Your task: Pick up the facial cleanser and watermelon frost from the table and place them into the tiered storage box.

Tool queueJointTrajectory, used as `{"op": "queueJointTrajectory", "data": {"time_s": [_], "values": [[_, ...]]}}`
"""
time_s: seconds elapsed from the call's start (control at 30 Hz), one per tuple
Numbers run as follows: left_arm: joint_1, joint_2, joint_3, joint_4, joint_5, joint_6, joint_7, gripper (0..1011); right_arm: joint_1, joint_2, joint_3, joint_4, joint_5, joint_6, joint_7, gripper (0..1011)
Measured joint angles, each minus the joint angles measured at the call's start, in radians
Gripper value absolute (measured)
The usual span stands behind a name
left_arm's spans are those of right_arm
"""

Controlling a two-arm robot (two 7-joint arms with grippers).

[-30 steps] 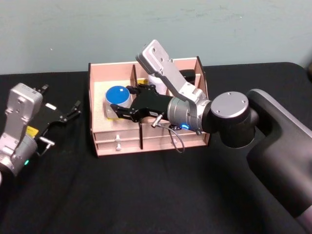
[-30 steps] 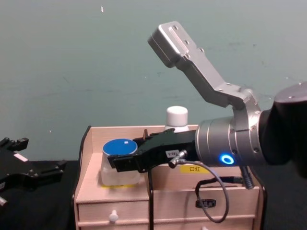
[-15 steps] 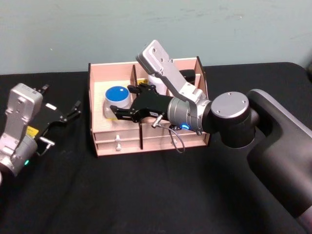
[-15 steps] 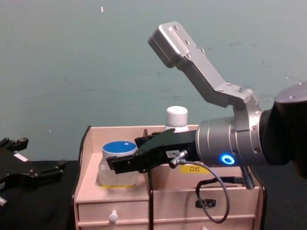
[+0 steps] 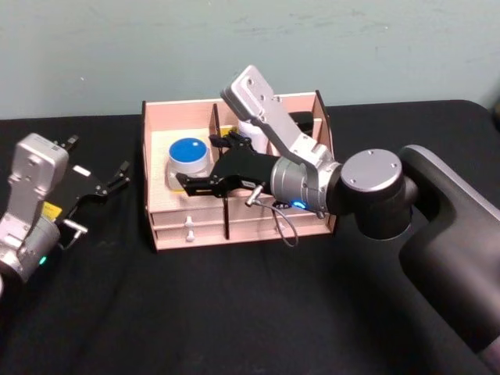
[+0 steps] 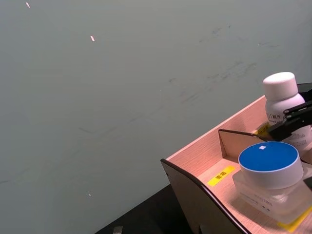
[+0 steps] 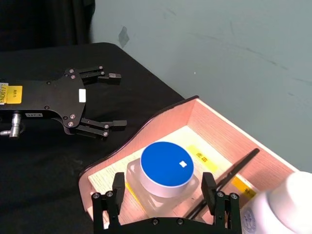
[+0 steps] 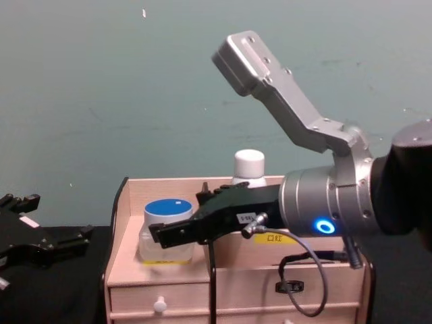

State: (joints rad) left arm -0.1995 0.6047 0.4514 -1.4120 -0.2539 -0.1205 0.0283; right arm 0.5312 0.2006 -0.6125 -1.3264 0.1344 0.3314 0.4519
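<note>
The watermelon frost [image 5: 190, 153], a clear jar with a blue lid, stands in the left compartment of the tiered storage box [image 5: 195, 223]. My right gripper [image 5: 197, 162] is open, one finger on each side of the jar [image 7: 166, 168] and not touching it. The facial cleanser [image 8: 248, 165], a white bottle, stands upright in the compartment behind the divider, partly hidden by my right arm. My left gripper [image 5: 98, 158] rests open above the black table, left of the box.
The box [image 8: 162, 283] has small drawers with knobs along its front and yellow labels inside. A thin dark-edged wooden divider [image 7: 226, 175] separates the jar's compartment from the bottle's. Black table surface [image 5: 234, 312] lies in front of the box.
The right gripper's fingers have spread off the jar, which sits slightly lower in its compartment. The right arm has shifted a little. The left arm has not moved.
</note>
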Motion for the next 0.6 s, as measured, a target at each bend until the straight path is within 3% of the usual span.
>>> {"op": "queueJointTrajectory", "data": {"time_s": [0.4,0.6], "values": [[0.0,0.0,0.0,0.0,0.0,0.0,0.0,1010,-0.026,0.019,0.022,-0.051,0.001,-0.027,-0.002,1000],[0.0,0.0,0.0,0.0,0.0,0.0,0.0,1010,-0.045,0.037,0.025,-0.111,-0.009,-0.055,-0.004,1000]]}}
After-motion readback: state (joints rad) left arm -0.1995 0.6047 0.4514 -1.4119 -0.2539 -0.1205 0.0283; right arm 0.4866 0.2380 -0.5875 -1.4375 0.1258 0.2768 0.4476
